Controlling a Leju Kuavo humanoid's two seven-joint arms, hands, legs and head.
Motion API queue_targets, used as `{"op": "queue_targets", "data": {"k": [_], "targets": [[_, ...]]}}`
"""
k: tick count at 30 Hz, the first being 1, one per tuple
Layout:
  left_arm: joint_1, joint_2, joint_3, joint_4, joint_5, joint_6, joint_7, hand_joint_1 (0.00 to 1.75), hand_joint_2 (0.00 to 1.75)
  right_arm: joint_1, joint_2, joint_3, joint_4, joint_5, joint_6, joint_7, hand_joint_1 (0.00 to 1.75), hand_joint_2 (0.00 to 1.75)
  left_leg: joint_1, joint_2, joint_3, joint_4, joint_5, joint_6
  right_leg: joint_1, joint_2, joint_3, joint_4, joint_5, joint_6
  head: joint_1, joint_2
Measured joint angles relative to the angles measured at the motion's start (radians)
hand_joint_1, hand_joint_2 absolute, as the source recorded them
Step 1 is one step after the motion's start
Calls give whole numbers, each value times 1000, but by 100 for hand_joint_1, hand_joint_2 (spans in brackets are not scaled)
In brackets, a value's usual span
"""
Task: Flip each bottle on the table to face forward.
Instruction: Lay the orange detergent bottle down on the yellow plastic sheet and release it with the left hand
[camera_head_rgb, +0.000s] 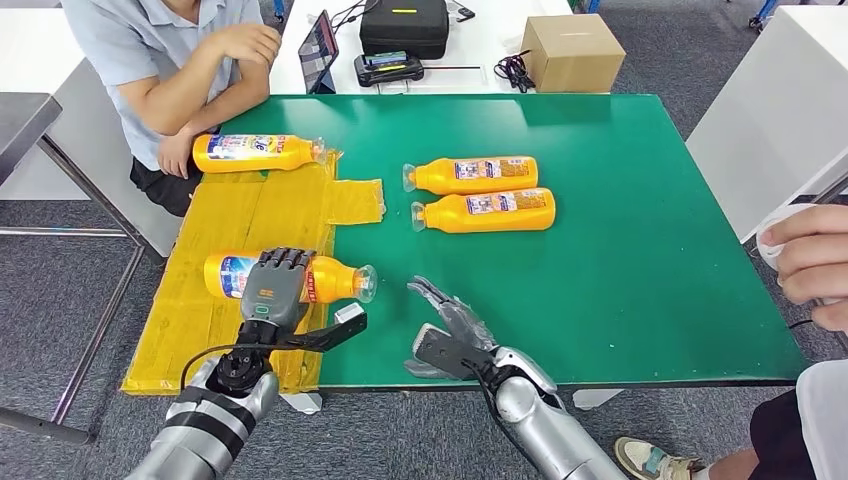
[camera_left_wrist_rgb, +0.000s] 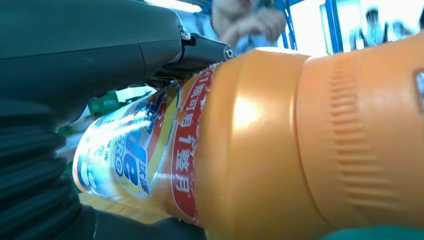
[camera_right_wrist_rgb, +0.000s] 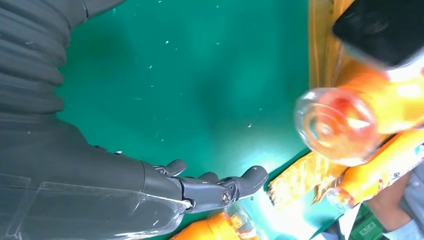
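At lower left of the head view, the glossy orange plastic bottle (camera_head_rgb: 325, 278) with a clear cap carries a shiny printed film label; in the left wrist view its smooth body (camera_left_wrist_rgb: 260, 145) shows bright glints and a ribbed band. The matt dark-grey plastic left hand (camera_head_rgb: 275, 285) lies over it, on a brushed silver metal arm. The green table covering (camera_head_rgb: 620, 230) looks matt and smooth. The yellow taped sheet (camera_head_rgb: 250, 215) at left is wrinkled and slightly shiny. At upper right sits a matt brown cardboard box (camera_head_rgb: 572, 52).
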Motion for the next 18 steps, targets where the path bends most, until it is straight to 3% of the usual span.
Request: {"op": "queue_targets", "data": {"k": [5, 7, 9, 11, 18], "targets": [[-71, 12, 0, 146, 0, -31, 21, 175, 175, -13, 8, 1, 0, 2, 12, -4, 0, 175, 0, 0, 0, 0, 0, 0, 0, 0, 0, 0, 0, 0, 0, 0], [-91, 14, 0, 188, -3, -44, 29, 101, 175, -17, 11, 1, 0, 2, 12, -5, 0, 175, 0, 0, 0, 0, 0, 0, 0, 0, 0, 0, 0, 0, 0, 0], [-109, 15, -1, 221, -7, -56, 38, 14, 175, -20, 13, 1, 0, 2, 12, -5, 0, 175, 0, 0, 0, 0, 0, 0, 0, 0, 0, 0, 0, 0, 0, 0], [-125, 15, -5, 247, -8, -67, 47, 0, 175, -22, 14, 1, 0, 2, 12, -5, 0, 175, 0, 0, 0, 0, 0, 0, 0, 0, 0, 0, 0, 0, 0, 0], [-172, 10, -23, 305, 1, -141, 61, 0, 175, -22, 19, 1, 3, 2, 12, -5, 0, 175, 0, 0, 3, 0, 0, 0, 0, 0, 3, 0, 0, 0, 0, 0]]}}
